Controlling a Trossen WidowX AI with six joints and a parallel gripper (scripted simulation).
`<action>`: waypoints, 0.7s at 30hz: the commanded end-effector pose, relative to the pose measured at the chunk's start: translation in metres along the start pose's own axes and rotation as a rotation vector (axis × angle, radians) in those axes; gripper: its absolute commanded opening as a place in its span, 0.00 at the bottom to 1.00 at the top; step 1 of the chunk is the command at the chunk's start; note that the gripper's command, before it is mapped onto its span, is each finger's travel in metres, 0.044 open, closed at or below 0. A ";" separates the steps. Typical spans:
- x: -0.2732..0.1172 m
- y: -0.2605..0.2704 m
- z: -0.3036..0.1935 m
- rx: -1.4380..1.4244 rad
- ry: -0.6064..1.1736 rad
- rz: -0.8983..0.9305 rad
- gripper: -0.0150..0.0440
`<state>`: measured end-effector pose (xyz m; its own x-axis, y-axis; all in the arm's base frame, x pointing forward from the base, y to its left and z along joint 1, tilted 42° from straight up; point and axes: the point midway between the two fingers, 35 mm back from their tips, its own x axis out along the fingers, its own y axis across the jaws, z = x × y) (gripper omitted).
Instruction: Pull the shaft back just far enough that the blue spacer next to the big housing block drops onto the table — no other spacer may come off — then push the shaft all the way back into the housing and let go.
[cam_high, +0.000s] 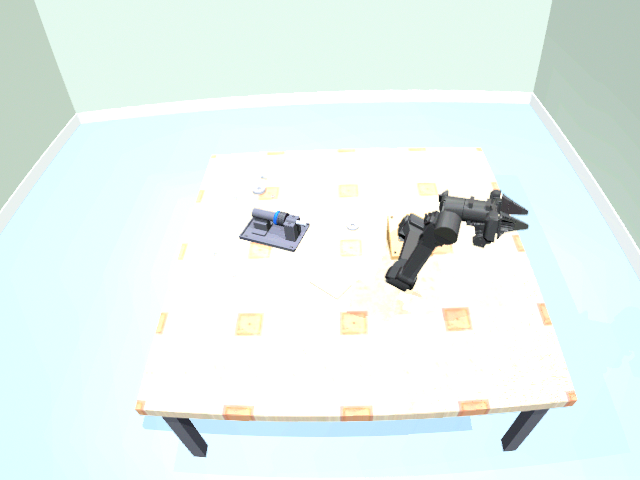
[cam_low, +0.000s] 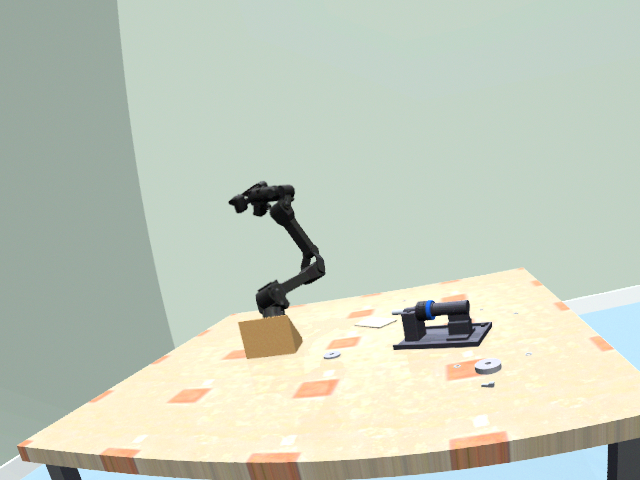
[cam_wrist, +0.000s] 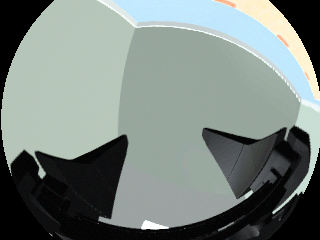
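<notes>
The dark fixture plate (cam_high: 270, 239) (cam_low: 434, 341) stands on the table, carrying a thick dark cylindrical housing (cam_high: 263, 213) (cam_low: 453, 307) on one block and a second upright block (cam_high: 291, 230) (cam_low: 412, 326). The blue spacer (cam_high: 276, 217) (cam_low: 430, 310) sits upright around the shaft line against the housing's end. Black spacers (cam_high: 282, 218) (cam_low: 421, 310) sit beside it, toward the second block; their exact number cannot be told. The pale shaft end (cam_high: 301, 222) (cam_low: 397, 312) sticks out past the second block. My gripper (cam_high: 527, 218) (cam_wrist: 166, 135) is open and empty, raised and pointing away from the fixture.
A grey ring (cam_high: 352, 226) (cam_low: 331, 354) lies between the arm base and fixture. A larger grey ring (cam_high: 258, 190) (cam_low: 488, 366) and a small bolt (cam_low: 488, 384) lie beyond the fixture. A thin pale plate (cam_low: 375, 322) lies flat. The arm stands on a wooden block (cam_low: 269, 338).
</notes>
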<state>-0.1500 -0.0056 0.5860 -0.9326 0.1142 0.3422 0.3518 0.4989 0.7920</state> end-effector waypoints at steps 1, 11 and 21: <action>0.000 -0.001 -0.002 -0.007 0.007 -0.003 0.98; -0.019 -0.084 -0.126 -0.389 0.452 -0.138 1.00; -0.089 -0.150 -0.210 -0.586 0.875 -0.201 1.00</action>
<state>-0.1198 -0.2418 0.5521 -0.7438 -0.6109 0.2714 0.3616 -0.0262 0.9320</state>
